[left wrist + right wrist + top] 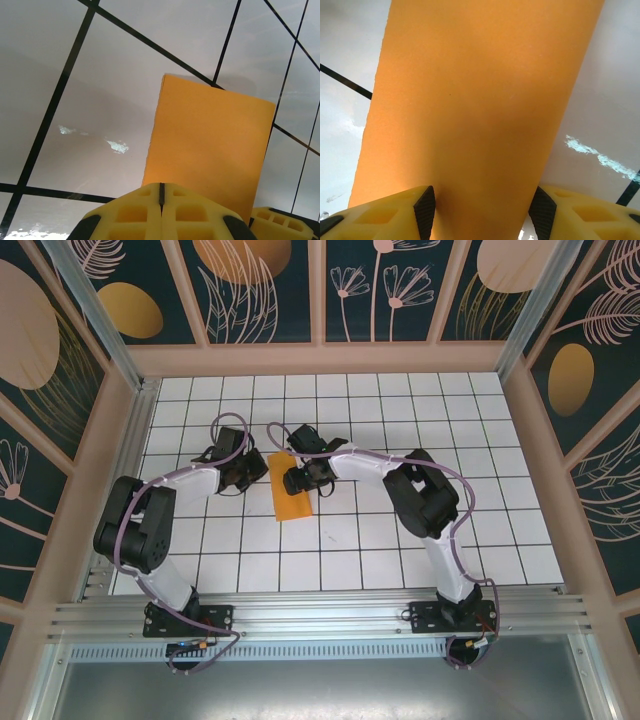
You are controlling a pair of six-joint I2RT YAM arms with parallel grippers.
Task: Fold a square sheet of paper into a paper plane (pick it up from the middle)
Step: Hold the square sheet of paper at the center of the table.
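While the thin bright-orange sheet of paper [291, 498], already doubled into a narrow rectangle, is lying flat on the white black-gridded table [400, 540] between the two arms, the step in hand is being judged as the setting or sharpening of a fold. The left gripper [161, 200] is being seen in its wrist view with its fingers pressed together, seam closed, at the near edge of the paper; that edge is not being nipped, but whether it is being pressed down cannot be told. The right gripper [482, 202] is being held spread wide, its yellow fingers [380, 215] straddling the sheet, which is running between them. For a clean crease, the layers are best being pinned by one tool while the other is being drawn along the fold line. Pressure is being advised light and even, since thin paper is likely to skid on the smooth tiles or buckle. Edge alignment is being recommended as a check before any diagonal fold is being attempted. Progress is being judged early: no pointed nose is showing.
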